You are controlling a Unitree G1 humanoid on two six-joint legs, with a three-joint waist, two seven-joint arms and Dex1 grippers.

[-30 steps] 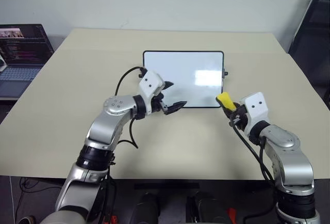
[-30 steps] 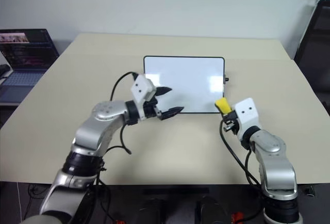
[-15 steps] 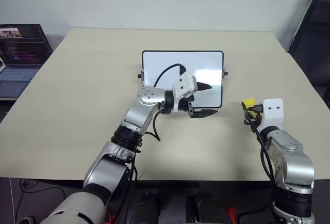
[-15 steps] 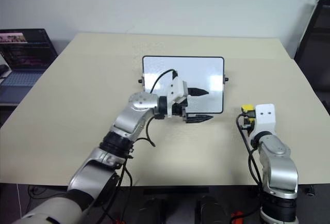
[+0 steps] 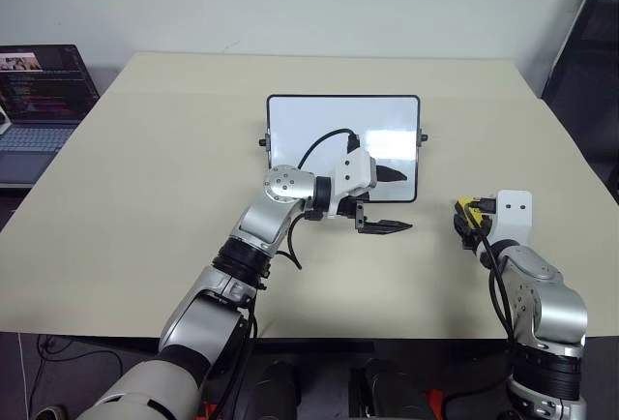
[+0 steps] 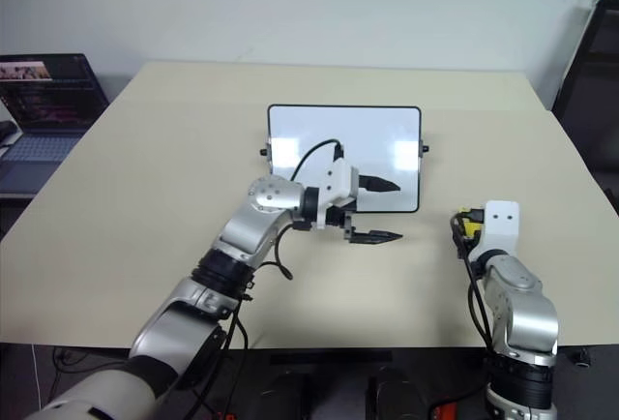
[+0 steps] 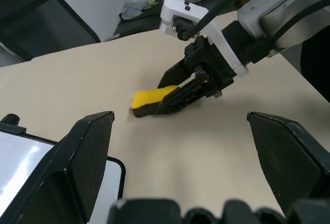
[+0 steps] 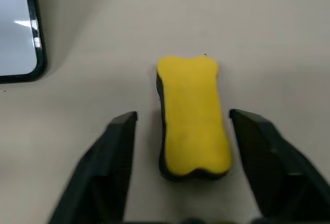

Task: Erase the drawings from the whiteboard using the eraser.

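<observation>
- Beige desk (image 5: 145, 178) against a plain pale wall; laptop (image 5: 39, 91) sitting off the desk's left edge, dark chair (image 5: 585, 62) at the right.
- Whiteboard (image 5: 343, 147) lying flat mid-desk, same spot as a second ago. Surface is reading clean white with glare patches; no drawings are showing on the uncovered part.
- Eraser (image 8: 192, 115) is now lying on the desk, yellow face up, dark underside down, to the right of the whiteboard's near right corner and apart from the frame.
- A second ago the right gripper (image 8: 185, 146) was carrying it at the board's near right corner, jaws clamped on it. Now the jaws are standing wide open, one finger on each side of the eraser with a visible gap on both sides, so nothing is being gripped.
- Right arm has shifted right and down since then; the left wrist view is showing the fingertips (image 7: 170, 97) low at the desk around the eraser's end.
- Left gripper (image 5: 392, 199) has swung from the board's near left corner across to the near right part of the board, pointing right toward the eraser.
- Its jaws are spread wide and holding nothing; one finger (image 5: 387, 174) is hanging over the board, the other (image 5: 387, 227) over bare desk just in front of the frame.
- Little change over the last half second: both arms are sitting nearly where they were.
</observation>
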